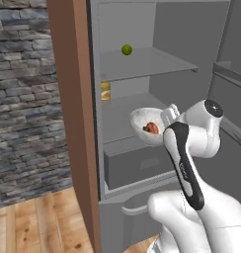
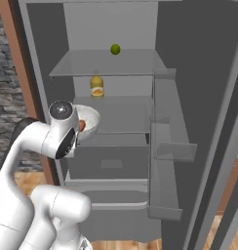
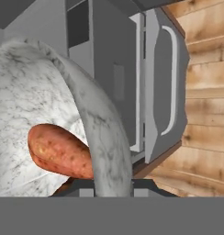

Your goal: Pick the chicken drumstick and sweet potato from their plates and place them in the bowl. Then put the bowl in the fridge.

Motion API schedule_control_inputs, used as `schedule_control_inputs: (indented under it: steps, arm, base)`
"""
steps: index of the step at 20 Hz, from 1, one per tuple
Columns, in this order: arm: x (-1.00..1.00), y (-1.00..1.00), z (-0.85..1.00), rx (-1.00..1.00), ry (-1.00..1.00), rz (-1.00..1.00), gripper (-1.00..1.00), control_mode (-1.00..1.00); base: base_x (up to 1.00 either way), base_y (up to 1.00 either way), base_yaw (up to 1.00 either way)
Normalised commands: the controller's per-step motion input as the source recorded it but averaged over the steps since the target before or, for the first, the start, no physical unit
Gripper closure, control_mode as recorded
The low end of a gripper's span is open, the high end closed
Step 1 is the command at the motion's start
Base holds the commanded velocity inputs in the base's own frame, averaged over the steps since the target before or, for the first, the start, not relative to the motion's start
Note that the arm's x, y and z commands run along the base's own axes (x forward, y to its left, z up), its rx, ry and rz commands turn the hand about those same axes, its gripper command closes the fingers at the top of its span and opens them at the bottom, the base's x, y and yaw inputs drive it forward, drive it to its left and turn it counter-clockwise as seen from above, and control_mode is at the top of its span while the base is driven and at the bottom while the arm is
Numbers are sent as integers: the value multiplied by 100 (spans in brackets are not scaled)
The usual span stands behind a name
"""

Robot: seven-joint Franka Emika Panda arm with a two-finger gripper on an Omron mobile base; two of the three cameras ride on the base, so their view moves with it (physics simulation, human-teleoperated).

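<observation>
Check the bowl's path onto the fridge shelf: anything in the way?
Nothing visible blocks it. The bowl, gripped at its rim by the tool, is at the middle shelf; the orange bottle stands at the back, and the lime is one shelf up.

I see a glossy white arm [image 1: 201, 207] of rounded, bulbous link housings, a black band along one link, and a dark round joint cap [image 2: 60, 110] with grey centre.

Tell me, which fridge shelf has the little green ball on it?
The upper pale grey shelf holds the small green round fruit; the shelf below it carries an orange-and-yellow bottle instead.
</observation>
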Motion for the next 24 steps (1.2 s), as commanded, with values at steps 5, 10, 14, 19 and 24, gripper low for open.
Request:
schedule_control_inputs:
  steps: [5, 10, 14, 19, 24]
  arm:
    - [69, 0, 2, 0, 0, 6, 100, -100]
    - [62, -4, 0, 0, 0, 1, 100, -100]
    - [59, -8, -4, 0, 0, 0, 100, -100]
    - [63, -2, -12, 0, -1, 1, 100, -100]
    - [36, -6, -27, 0, -2, 5, 100, -100]
  base:
    - [0, 0, 0]
    - [0, 0, 0]
    - [0, 0, 0]
    - [0, 0, 0]
    - [0, 0, 0]
